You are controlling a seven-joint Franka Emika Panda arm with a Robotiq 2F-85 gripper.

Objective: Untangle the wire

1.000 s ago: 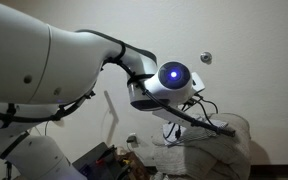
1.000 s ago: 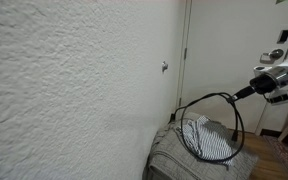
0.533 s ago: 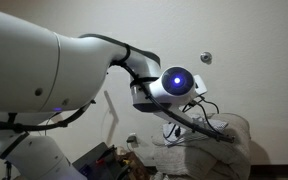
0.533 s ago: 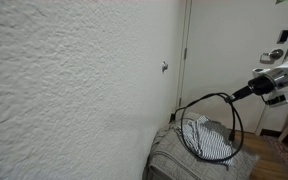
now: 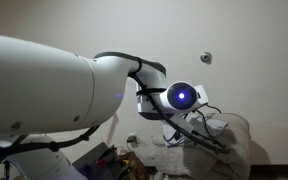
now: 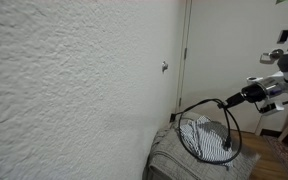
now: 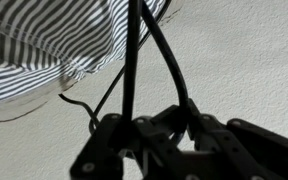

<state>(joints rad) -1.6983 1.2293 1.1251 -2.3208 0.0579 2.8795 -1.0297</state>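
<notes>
In an exterior view the white arm (image 5: 44,90) fills the left and middle, and its wrist carries a blue light (image 5: 184,95). The claw itself is hidden behind the wrist here, so its state cannot be told from this side. Thin black loops of the wire (image 5: 213,118) show just right of the wrist, above a grey cushion (image 5: 236,140), and a small knob (image 5: 205,57) sits on the wall higher up. In an exterior view from along a rough white wall (image 6: 64,90), the claw (image 6: 246,95) reaches in from the right edge, raised above the cushion (image 6: 174,162). It is pinching the wire (image 6: 189,108), which runs left from the tip in a wide loop. The loop drops down across a striped cloth (image 6: 212,138) lying on the cushion and curves back up on the right. A door (image 6: 219,50) stands behind. In the wrist view the black claw (image 7: 149,128) sits at the bottom, its fingers (image 7: 109,130) pressed together on the wire (image 7: 131,60). Two strands rise from it towards the top of the frame. They pass beside the cloth (image 7: 44,50), which fills the upper left, and a thinner strand curls below the cloth's edge.
</notes>
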